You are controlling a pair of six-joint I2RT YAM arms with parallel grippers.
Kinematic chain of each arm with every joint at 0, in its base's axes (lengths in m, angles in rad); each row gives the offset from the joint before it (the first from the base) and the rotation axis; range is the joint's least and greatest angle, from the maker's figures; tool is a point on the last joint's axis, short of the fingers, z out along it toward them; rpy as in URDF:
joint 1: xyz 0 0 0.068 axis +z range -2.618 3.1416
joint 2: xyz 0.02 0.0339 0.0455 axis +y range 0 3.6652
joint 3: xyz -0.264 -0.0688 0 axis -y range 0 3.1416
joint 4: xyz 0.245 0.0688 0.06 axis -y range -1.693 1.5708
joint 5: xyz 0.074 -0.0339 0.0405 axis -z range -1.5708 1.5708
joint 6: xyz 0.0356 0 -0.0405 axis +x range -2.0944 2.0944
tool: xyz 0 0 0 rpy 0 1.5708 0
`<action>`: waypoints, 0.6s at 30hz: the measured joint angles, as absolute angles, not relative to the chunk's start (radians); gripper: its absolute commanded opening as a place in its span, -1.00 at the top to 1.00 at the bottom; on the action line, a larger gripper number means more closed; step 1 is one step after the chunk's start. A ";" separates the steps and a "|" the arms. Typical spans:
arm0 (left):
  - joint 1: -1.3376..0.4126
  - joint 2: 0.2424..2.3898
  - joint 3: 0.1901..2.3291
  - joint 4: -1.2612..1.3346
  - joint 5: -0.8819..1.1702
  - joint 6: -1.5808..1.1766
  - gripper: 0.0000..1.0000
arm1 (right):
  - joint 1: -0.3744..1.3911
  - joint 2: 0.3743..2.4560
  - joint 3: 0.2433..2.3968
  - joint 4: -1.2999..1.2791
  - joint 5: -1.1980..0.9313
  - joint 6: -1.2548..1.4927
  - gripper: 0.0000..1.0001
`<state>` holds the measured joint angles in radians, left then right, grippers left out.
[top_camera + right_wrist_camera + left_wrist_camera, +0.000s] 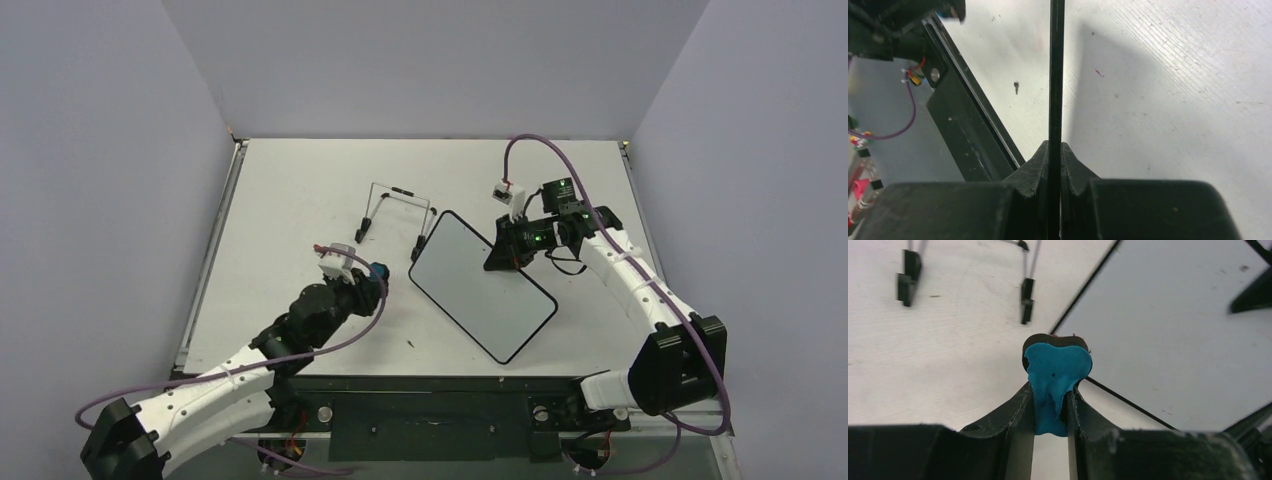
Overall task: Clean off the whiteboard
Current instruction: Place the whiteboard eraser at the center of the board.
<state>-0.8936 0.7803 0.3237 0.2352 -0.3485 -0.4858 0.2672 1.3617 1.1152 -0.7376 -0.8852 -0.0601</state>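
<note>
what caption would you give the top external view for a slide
The right end effector pinches the whiteboard's edge while the left end effector holds a blue eraser near its left corner

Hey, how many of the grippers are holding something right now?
2. The left gripper is shut on the blue eraser, just left of the whiteboard; the right gripper is shut on the whiteboard's far right edge.
</note>
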 measured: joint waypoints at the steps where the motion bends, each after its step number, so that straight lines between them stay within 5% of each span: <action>1: -0.836 0.765 0.329 0.199 -0.297 -0.487 1.00 | 0.270 1.364 1.132 -0.771 -0.875 -0.092 1.00; 8: -0.522 0.770 0.404 0.019 -0.050 -0.507 1.00 | 0.301 1.402 1.272 -0.955 -0.811 -0.273 1.00; 18: -0.491 0.804 0.439 -0.279 -0.096 -0.601 1.00 | 0.375 1.439 1.474 -1.103 -0.704 -0.386 1.00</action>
<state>-0.4908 0.8043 0.4393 -0.2794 -0.0956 -0.6006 0.3748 1.4395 1.4742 -1.1034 -0.7036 -0.3859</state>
